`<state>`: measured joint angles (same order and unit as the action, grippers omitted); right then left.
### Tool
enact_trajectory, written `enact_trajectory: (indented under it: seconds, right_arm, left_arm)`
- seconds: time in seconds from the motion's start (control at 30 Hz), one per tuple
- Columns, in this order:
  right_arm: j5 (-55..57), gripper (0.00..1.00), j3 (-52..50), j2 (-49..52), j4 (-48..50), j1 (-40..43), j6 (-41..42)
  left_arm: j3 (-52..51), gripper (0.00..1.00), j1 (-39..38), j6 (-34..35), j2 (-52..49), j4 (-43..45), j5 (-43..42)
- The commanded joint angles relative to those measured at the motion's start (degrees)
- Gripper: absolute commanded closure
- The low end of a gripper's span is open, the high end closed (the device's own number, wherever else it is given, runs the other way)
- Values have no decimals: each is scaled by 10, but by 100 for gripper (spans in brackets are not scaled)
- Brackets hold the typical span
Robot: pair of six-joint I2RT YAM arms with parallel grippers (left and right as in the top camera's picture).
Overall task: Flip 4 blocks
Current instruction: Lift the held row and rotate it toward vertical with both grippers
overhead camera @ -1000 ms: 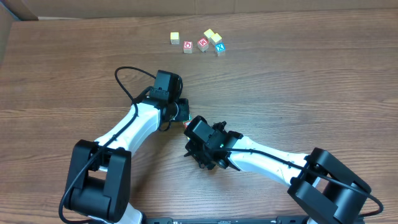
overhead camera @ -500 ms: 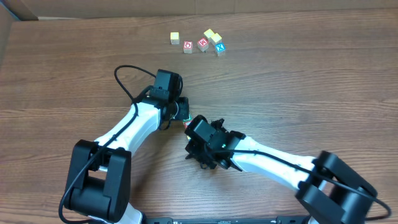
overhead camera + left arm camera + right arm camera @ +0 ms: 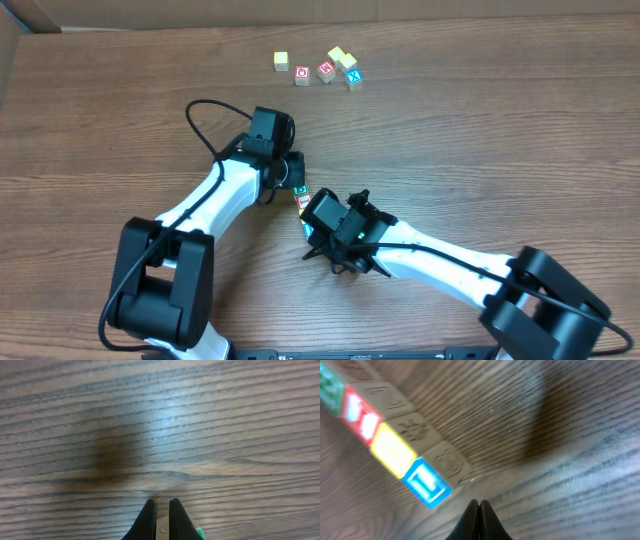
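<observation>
Brown wood-grain bench (image 3: 500, 130) w/ a tan cardboard wall (image 3: 300, 12) along its far edge. Four small pale wooden alphabet cubes sit in one tight row, side to side, betw. the two grippers.

Right gripper (image 3: 479, 506): fingers pressed together, nothing betw. them, tips low over the bench. From its wrist cam the row runs off up & left of the tips. The blue-L wooden cube (image 3: 426, 483) is nearest, just ahead-left of the tips, not touching. Then come the yellow-faced wooden cube (image 3: 392, 450), the red-marked wooden cube (image 3: 361, 414) & the green-faced wooden cube (image 3: 327, 382), farthest (partly cut by frame edge).

Left gripper (image 3: 162, 504): fingers closed to a thin slit, w/ a sliver of green low & right of them. Overhead, the green end of the row lies just beside this gripper.

Well beyond both grippers, near the far edge, sits a loose cluster of six more small cubes (image 3: 326, 71).
</observation>
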<state>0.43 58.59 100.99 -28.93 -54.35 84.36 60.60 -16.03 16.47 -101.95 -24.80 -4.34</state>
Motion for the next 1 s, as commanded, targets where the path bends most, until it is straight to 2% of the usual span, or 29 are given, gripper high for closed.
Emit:
enact_trajectory:
  seconds: [0.0, 0.97]
  right_arm:
    - [11, 96, 7, 14, 13, -13, 11]
    - [81, 96, 7, 33, 41, -48, 12]
  left_arm:
    - [11, 96, 4, -15, -11, 2, 16]
    - [9, 96, 2, -15, -18, -9, 0]
